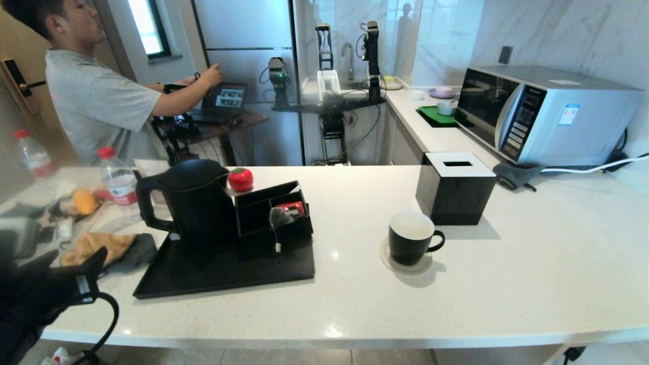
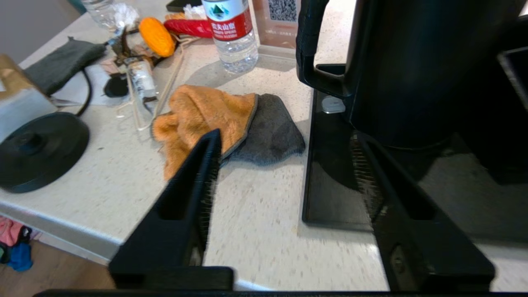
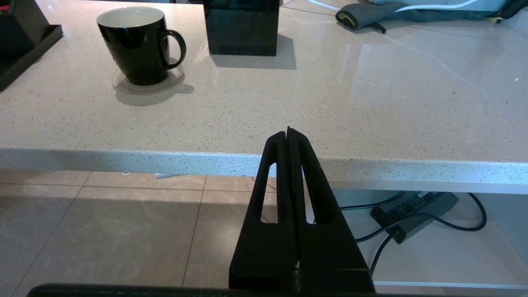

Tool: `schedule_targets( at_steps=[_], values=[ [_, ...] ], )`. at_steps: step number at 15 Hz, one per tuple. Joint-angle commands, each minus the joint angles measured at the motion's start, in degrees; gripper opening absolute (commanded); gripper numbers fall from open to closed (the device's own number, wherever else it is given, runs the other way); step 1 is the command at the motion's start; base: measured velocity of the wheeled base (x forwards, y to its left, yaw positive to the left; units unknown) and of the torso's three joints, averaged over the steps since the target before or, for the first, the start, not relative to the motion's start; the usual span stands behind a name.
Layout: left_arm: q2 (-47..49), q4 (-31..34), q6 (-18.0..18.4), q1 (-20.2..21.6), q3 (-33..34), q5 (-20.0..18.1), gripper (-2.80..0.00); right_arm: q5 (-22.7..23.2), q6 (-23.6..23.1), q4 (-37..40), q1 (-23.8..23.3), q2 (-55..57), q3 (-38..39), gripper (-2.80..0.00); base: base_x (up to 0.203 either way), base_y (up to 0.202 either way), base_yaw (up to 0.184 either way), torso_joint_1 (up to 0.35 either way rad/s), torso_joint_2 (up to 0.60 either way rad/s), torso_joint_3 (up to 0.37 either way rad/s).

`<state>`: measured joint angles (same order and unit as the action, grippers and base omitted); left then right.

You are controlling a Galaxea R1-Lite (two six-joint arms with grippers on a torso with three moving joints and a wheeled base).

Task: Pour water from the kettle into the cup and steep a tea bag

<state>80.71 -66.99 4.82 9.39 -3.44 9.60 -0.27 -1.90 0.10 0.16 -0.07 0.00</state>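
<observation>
I am at the reach for the kettle; nothing is poured yet. My left gripper [image 2: 284, 152] hangs at the near left edge of the bench [image 1: 355, 304], jaws spread wide and empty, pointed at the near left corner of the black tray [image 2: 330, 198]. The kettle [image 1: 195, 203] stands on that tray, its loop handle [image 2: 313, 49] facing my left side, so I judge the next move is to go forward and up until the jaws straddle the handle, then close. An orange and grey cloth [image 2: 222, 119] lies just beside the tray, near my path, with a round black base [image 2: 39, 152] and a water bottle [image 2: 231, 33] farther left. The tea bag [image 1: 280, 217] hangs over the organiser [image 1: 271, 213] touching the kettle. The cup [image 1: 411, 237] waits well apart to the right, a tissue box [image 1: 454, 187] behind it. My right gripper [image 3: 288, 136] is pressed shut, empty, below the bench edge.
</observation>
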Motion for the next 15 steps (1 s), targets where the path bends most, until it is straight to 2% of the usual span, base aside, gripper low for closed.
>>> schedule_targets(
  at_steps=[1, 3, 5, 8, 10, 15],
  values=[
    [11.58, -6.81, 0.06, 0.28, 0.2, 0.09, 0.0, 0.0, -0.03, -0.01, 0.02, 0.07, 0.0, -2.8, 0.0, 0.0, 0.0, 0.0, 0.0, 0.0],
    [21.62, -16.43, 0.14, 0.6, -0.2, 0.17, 0.0, 0.0, -0.03, -0.01, 0.02, 0.07, 0.0, -2.8, 0.0, 0.0, 0.0, 0.0, 0.0, 0.0],
    [27.73, -21.36, 0.17, 1.5, -3.13, 0.12, 0.0, 0.0, -0.03, -0.01, 0.02, 0.07, 0.0, -2.8, 0.0, 0.0, 0.0, 0.0, 0.0, 0.0],
    [33.17, -22.87, 0.66, 3.72, -9.99, -0.63, 0.0, 0.0, -0.03, -0.01, 0.02, 0.07, 0.0, -2.8, 0.0, 0.0, 0.0, 0.0, 0.0, 0.0],
    [35.39, -22.96, 1.6, 5.08, -13.46, -2.84, 0.0, 0.0, -0.03, -0.01, 0.02, 0.07, 0.0, -2.8, 0.0, 0.0, 0.0, 0.0, 0.0, 0.0],
    [39.09, -22.96, 1.78, 5.43, -19.18, -4.33, 0.0, 0.0, -0.03, -0.01, 0.02, 0.07, 0.0, -2.8, 0.0, 0.0, 0.0, 0.0, 0.0, 0.0]
  ],
)
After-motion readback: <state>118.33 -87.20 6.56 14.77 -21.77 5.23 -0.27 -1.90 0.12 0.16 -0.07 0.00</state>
